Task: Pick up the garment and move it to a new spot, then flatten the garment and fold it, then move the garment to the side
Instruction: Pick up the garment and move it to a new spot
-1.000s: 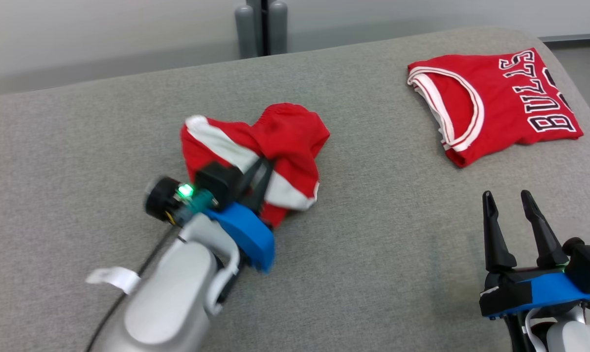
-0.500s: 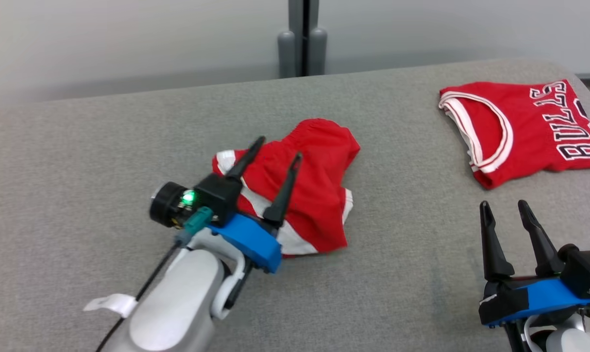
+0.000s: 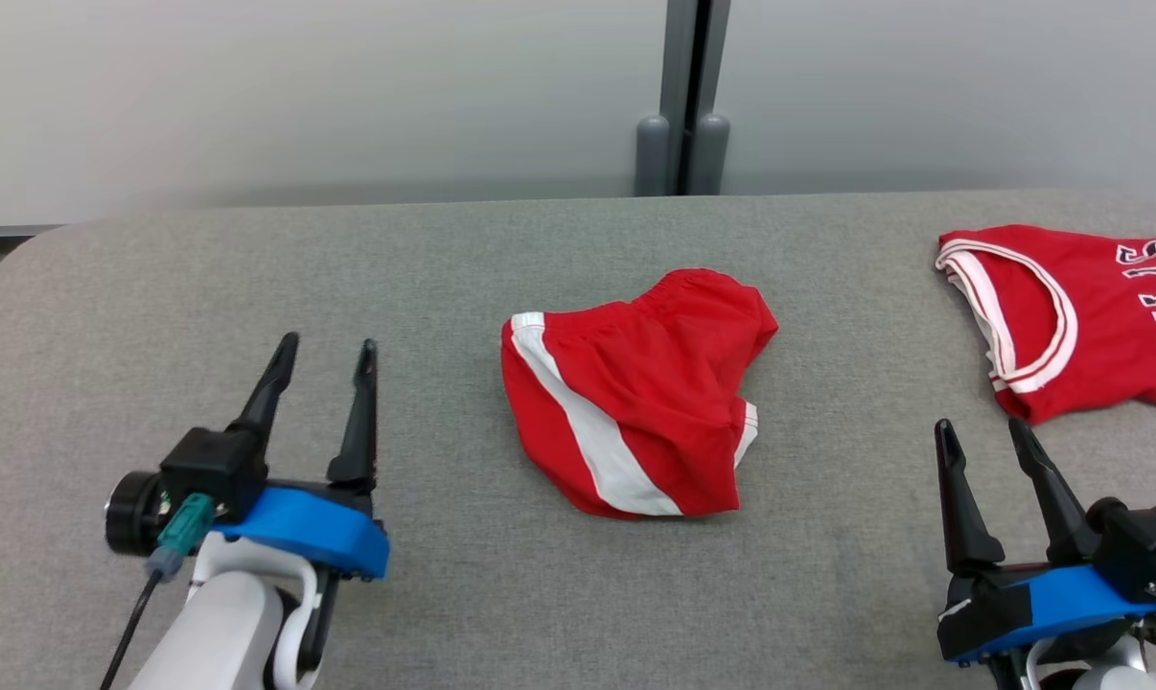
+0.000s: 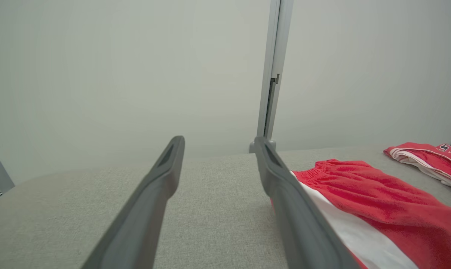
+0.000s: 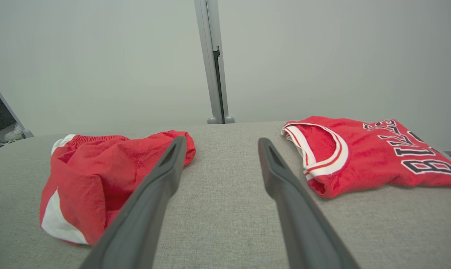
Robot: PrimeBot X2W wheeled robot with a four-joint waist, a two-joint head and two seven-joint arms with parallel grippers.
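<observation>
- so the left gripper is letting go: a second ago it was pinching the crumpled red shorts with the white side stripe, and now its fingers are standing wide apart, holding nothing, backed off to about 8 o'clock of them
- the shorts are lying bunched up mid-way across the grey fabric-covered table, touching neither gripper
- the right gripper is idling at 4 o'clock, fingers spread too, empty
- my read: the relocating part is looking done and flattening is coming up next
- the red sleeveless jersey with white trim is sitting at 2 o'clock, showing "BULLS" in black letters; I'm not seeing any writing on the shorts
</observation>
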